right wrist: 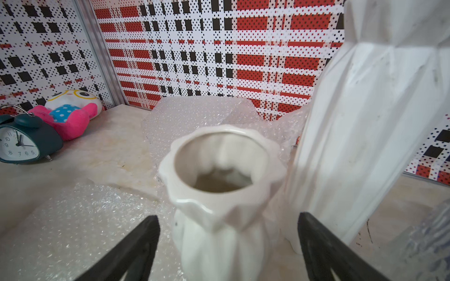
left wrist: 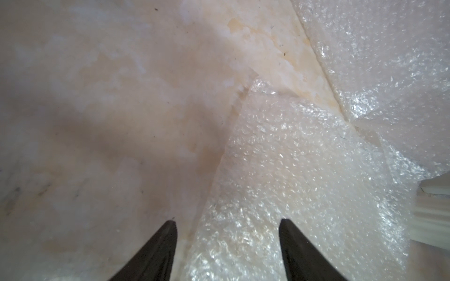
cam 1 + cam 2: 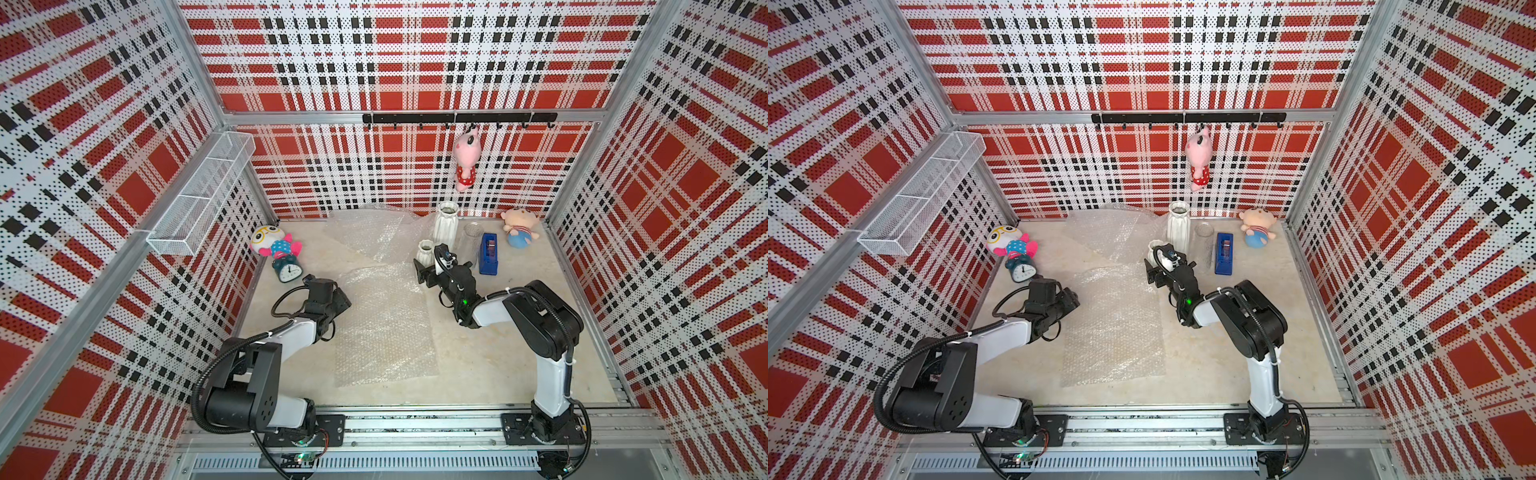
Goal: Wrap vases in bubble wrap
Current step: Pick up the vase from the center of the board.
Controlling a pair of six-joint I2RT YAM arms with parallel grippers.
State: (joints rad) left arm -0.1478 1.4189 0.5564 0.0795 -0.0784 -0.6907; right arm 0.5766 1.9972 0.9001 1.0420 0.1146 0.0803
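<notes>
The short white vase (image 1: 219, 194) stands between the spread fingers (image 1: 136, 243) of the right hand (image 1: 228, 217) with a gap on each side. The tall white vase (image 1: 365, 121) just beside it crowds one finger, and the glass cylinder (image 3: 471, 241) and blue tape dispenser (image 3: 488, 255) block that side beyond. The left hand (image 2: 226, 221) hangs, fingers apart, over the edge of the flat bubble wrap (image 3: 386, 328) with free room around it; the surface (image 3: 498, 365) toward the front lies bare.

There are three vases: one tall white ribbed ceramic vase (image 3: 446, 224), one short white ribbed ceramic vase (image 3: 424, 251) and one clear glass cylinder vase (image 3: 471, 243). There are also at least two clear bubble wrap sheets (image 3: 386, 324), three plush toys (image 3: 274, 245), one teal alarm clock (image 3: 288, 271) and one blue tape dispenser (image 3: 488, 254).
</notes>
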